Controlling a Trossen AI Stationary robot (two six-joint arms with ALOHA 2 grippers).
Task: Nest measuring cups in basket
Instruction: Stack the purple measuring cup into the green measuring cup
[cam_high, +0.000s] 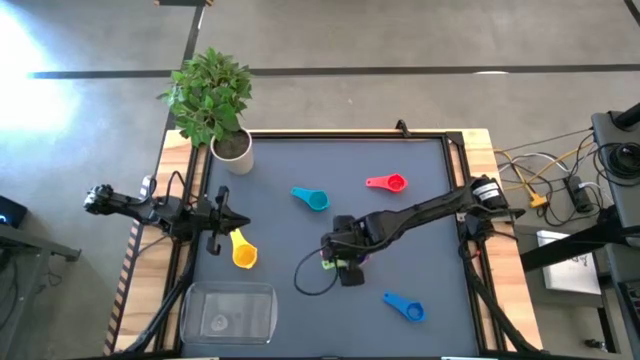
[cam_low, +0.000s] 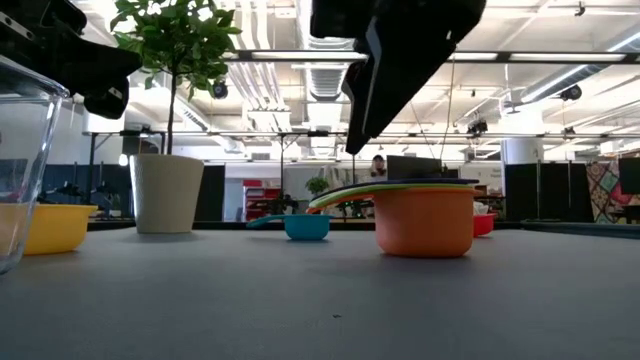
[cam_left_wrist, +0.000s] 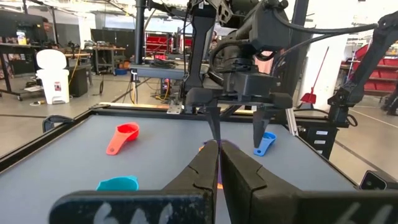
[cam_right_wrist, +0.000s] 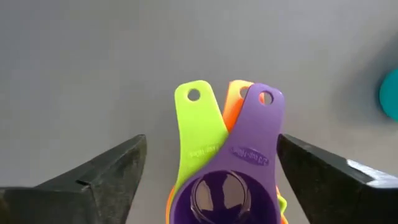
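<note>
Three nested cups, purple (cam_right_wrist: 231, 186) in green (cam_right_wrist: 198, 134) in orange (cam_low: 424, 220), sit directly under the right gripper (cam_right_wrist: 211, 171), its jaws wide apart and empty. They look light, stiff and slippery; the rim seems best to grip. Farther off the left gripper (cam_high: 235, 222) is clenched near the basket (cam_high: 228, 312).

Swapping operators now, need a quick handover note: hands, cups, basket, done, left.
Right hand: open, directly above the stack, holding nothing.
Left hand: shut, empty, parked by the yellow cup.
Stack mid-table: purple inside green inside orange.
Loose: yellow, teal, red, blue.
Basket at the front left edge, no cups in it.
Done: three cups nested.
Left: nest the other four, get all into the basket.
</note>
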